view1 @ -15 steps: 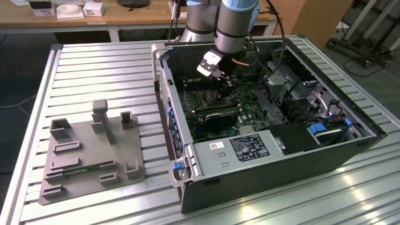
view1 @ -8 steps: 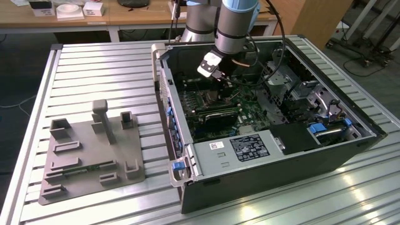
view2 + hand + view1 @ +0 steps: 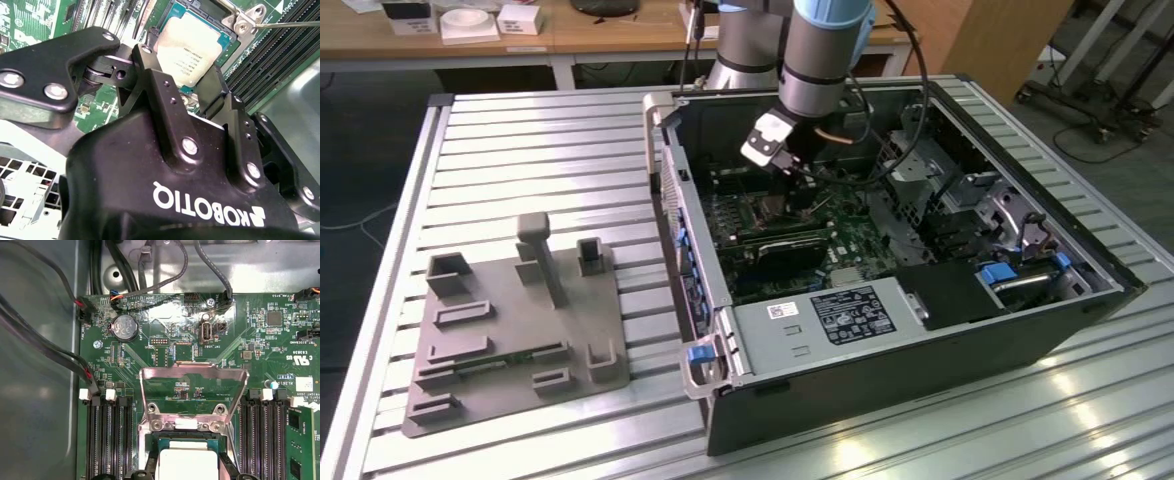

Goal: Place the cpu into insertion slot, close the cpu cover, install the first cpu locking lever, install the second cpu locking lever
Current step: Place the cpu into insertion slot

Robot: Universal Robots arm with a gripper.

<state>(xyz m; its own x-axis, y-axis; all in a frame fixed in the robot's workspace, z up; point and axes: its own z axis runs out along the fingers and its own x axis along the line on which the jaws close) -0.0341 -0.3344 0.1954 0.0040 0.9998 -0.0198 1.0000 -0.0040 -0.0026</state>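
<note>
The table (image 3: 520,130) of metal slats carries an open case (image 3: 1067,300), and the slot (image 3: 145,437) lies inside it on the green board (image 3: 260,340). The arm (image 3: 827,50) comes down into the case from above the slot. A grey fixture (image 3: 494,340) lies on the table well apart from the slot, outside the case, to the exterior view's left of it. A grey supply box (image 3: 841,315) with a white label sits inside the case, nearer the exterior camera than the slot.

The gripper (image 3: 781,165) hangs right over the slot. In the second wrist view the gripper (image 3: 180,65) is about half open, and its black fingers (image 3: 155,80) press on two opposite edges of the cpu (image 3: 192,45). The held cpu (image 3: 187,462) is at the slot, inside its metal rim, with its silvery top facing up. I cannot tell whether it is fully seated.

Black memory slots (image 3: 107,440) run along both sides of the slot. The cover (image 3: 195,370) stands open, tilted up from its hinge at the slot's edge, and the board shows through its cut-out. A thin lever (image 3: 290,23) runs out from a corner of the slot. A coin cell (image 3: 124,327) sits on the board beyond the cover, apart from the slot.
</note>
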